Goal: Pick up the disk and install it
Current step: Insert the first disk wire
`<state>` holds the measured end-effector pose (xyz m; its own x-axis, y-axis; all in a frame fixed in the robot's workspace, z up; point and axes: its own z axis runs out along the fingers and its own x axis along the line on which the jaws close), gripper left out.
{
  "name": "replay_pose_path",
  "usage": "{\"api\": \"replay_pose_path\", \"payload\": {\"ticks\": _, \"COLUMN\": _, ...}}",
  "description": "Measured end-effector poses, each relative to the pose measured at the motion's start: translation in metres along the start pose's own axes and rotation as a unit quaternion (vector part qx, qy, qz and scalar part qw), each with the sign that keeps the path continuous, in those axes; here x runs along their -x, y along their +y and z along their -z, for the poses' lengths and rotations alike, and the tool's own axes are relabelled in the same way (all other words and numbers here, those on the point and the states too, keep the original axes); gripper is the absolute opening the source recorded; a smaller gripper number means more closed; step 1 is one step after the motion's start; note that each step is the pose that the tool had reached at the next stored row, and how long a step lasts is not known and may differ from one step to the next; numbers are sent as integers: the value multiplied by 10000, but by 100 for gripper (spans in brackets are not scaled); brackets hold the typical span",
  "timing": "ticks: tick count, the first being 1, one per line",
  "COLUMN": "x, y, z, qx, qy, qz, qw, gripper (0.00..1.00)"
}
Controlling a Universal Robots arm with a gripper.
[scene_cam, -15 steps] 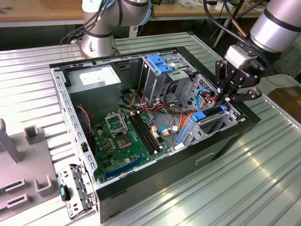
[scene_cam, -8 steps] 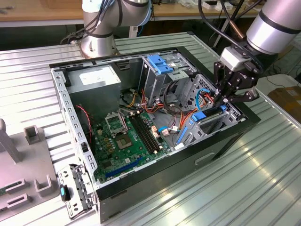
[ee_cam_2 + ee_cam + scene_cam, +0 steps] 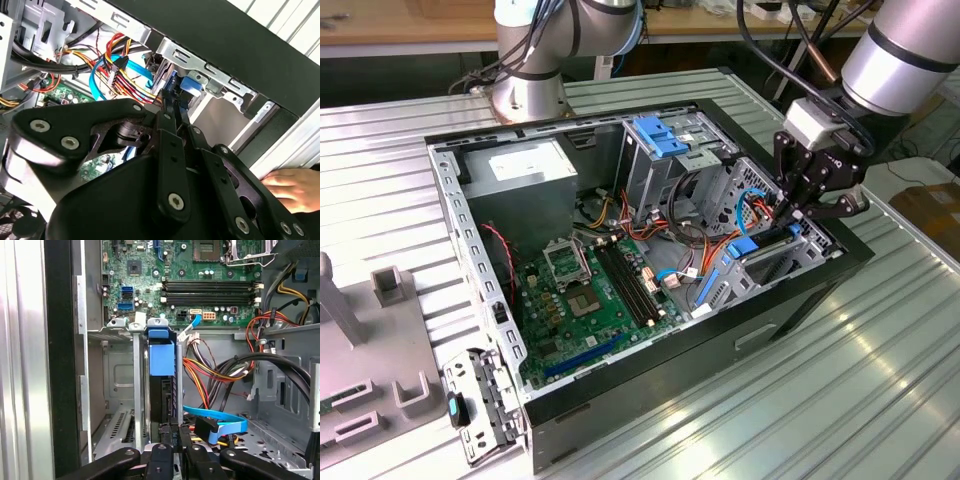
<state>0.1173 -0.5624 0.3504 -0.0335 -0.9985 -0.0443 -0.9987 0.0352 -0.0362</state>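
Toward the exterior view's right, the gripper (image 3: 798, 212) hangs over the far right corner of the open computer case (image 3: 790, 300), its black linkage pointing down into the drive bay beside the bundle of orange and blue cables (image 3: 745, 215). The silver arm (image 3: 900, 55) comes in from the upper right, wrist tipped steeply downward. At the case's far side sits a light-blue latch plate (image 3: 658, 135).

Seen in the second wrist view, the fingers (image 3: 172, 117) are drawn close together, clenched on the blue-edged disk (image 3: 189, 85) at the mouth of the metal bay. A person's hand (image 3: 292, 187) rests just outside the case wall.

Looking down in the first wrist view, the disk (image 3: 161, 357) stands on edge inside the bay's metal guides (image 3: 136, 390), its blue carrier uppermost, near the motherboard (image 3: 195, 270). To seat it well, I judge the drive must stay square to the guides and clear of the blue ribbon cable (image 3: 220, 422) lying just beside it
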Motion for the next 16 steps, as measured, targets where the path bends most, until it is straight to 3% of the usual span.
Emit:
{"api": "replay_pose_path", "payload": {"ticks": 5, "x": 0, "y": 1, "z": 0, "qx": 17, "qy": 6, "qz": -130, "qw": 9999, "gripper": 17}}
{"api": "replay_pose_path", "payload": {"ticks": 8, "x": -7, "y": 16, "z": 0, "qx": 23, "qy": 1, "qz": 3, "qw": 10000, "gripper": 17}}
{"api": "replay_pose_path", "payload": {"ticks": 16, "x": -42, "y": 17, "z": -29, "qx": 24, "qy": 1, "qz": 17, "qw": 10000, "gripper": 17}}
